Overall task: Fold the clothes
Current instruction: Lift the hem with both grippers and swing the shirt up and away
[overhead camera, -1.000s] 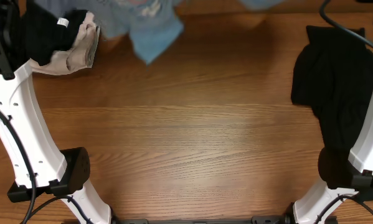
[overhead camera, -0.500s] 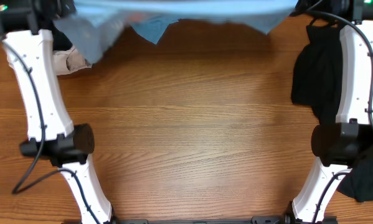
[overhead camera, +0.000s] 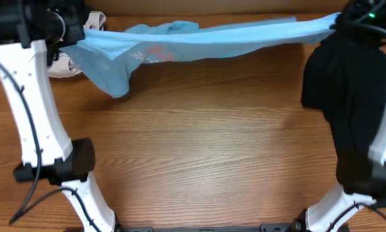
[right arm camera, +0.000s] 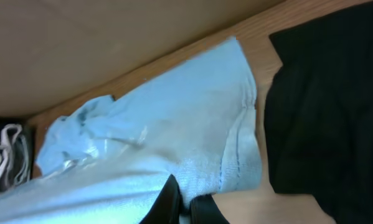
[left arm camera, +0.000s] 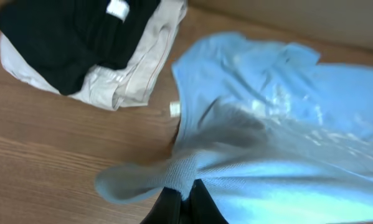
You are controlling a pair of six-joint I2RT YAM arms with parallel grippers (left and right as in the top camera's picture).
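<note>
Light-blue shirt [overhead camera: 199, 42] hangs taut over the counter [overhead camera: 199, 148], far side, left hand [left arm camera: 185, 194] and right hand [right arm camera: 185, 200] each pinching a bunched end; soft, limp, light, likely best held at corners.

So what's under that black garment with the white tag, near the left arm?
A beige garment lies under the black garment, its edges poking out onto the table. Whether anything else sits between or below is covered.
</note>
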